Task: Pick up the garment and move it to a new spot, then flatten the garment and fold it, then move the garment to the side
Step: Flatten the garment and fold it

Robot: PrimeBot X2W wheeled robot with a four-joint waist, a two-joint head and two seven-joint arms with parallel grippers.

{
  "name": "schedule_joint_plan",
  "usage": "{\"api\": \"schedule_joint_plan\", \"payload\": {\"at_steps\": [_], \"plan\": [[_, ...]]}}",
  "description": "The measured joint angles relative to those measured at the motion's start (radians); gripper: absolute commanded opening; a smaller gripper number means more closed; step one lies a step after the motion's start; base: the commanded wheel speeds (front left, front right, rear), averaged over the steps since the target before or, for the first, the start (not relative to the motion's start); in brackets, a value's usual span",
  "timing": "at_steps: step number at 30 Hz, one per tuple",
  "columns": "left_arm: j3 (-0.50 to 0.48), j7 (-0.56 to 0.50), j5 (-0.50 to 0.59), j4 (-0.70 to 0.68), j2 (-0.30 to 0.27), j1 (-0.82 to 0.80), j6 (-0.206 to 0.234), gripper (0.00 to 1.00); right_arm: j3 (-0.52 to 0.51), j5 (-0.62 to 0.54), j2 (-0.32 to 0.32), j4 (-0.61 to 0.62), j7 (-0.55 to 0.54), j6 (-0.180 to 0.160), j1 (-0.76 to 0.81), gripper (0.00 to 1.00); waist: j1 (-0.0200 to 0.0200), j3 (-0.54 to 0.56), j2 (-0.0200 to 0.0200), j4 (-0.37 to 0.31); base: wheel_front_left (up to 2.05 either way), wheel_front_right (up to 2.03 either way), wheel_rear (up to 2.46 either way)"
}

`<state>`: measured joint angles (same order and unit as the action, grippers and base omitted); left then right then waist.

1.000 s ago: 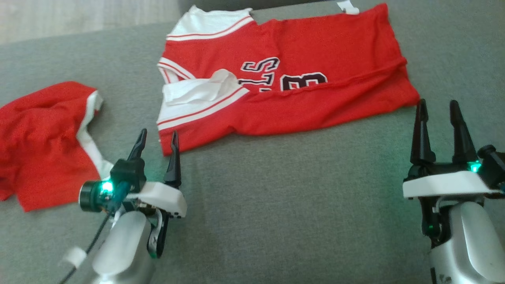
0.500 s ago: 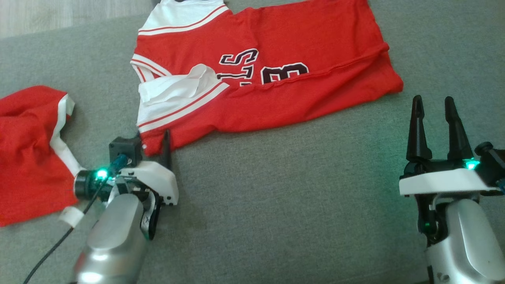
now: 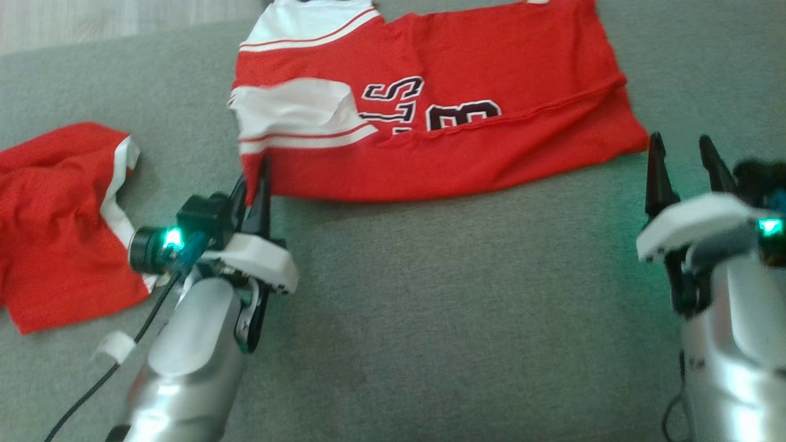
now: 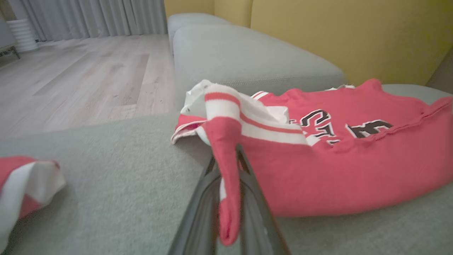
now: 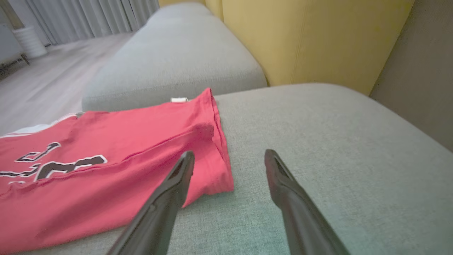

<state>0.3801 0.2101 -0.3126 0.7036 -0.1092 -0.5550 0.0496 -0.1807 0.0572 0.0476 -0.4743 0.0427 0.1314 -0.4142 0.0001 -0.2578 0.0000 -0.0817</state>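
The garment (image 3: 466, 123) is a red jersey with white striped sleeves and black lettering, spread across the far part of the grey sofa seat (image 3: 430, 307). My left gripper (image 3: 255, 178) is shut on its near left corner. In the left wrist view that corner of the garment (image 4: 336, 170) is drawn up in a red strip between the fingers of the left gripper (image 4: 226, 166). My right gripper (image 3: 680, 144) stands open just off the garment's near right corner. In the right wrist view the garment (image 5: 106, 170) lies beside the left finger of the right gripper (image 5: 229, 156), with nothing between the fingers.
A second red and white cloth (image 3: 55, 209) lies crumpled at the seat's left, also visible as the cloth (image 4: 21, 187) in the left wrist view. A yellow backrest (image 5: 300, 39) rises beyond the seat. Wood floor (image 4: 70, 78) lies past the seat's far edge, at the left.
My left gripper went forward onto the garment's near left corner and shut on it; the corner is now lifted and the white sleeve lies flatter. The right gripper stayed open.
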Motion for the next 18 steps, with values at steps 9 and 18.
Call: {"api": "schedule_joint_plan", "payload": {"at_steps": [9,18], "plan": [[0.053,-0.008,0.025,-0.096,0.018,-0.041,-0.015,0.00,-0.112,-0.158,0.003,-0.245,-0.224,0.000,-0.203,1.00,0.0000,-0.042,0.0000,0.057,0.00,0.00,0.00],[0.079,-0.024,0.025,-0.131,0.021,-0.042,-0.015,0.00,-0.216,-0.317,0.025,-0.365,-0.273,0.000,-0.314,1.00,0.0000,-0.078,0.0000,0.098,0.00,0.00,0.00]]}}
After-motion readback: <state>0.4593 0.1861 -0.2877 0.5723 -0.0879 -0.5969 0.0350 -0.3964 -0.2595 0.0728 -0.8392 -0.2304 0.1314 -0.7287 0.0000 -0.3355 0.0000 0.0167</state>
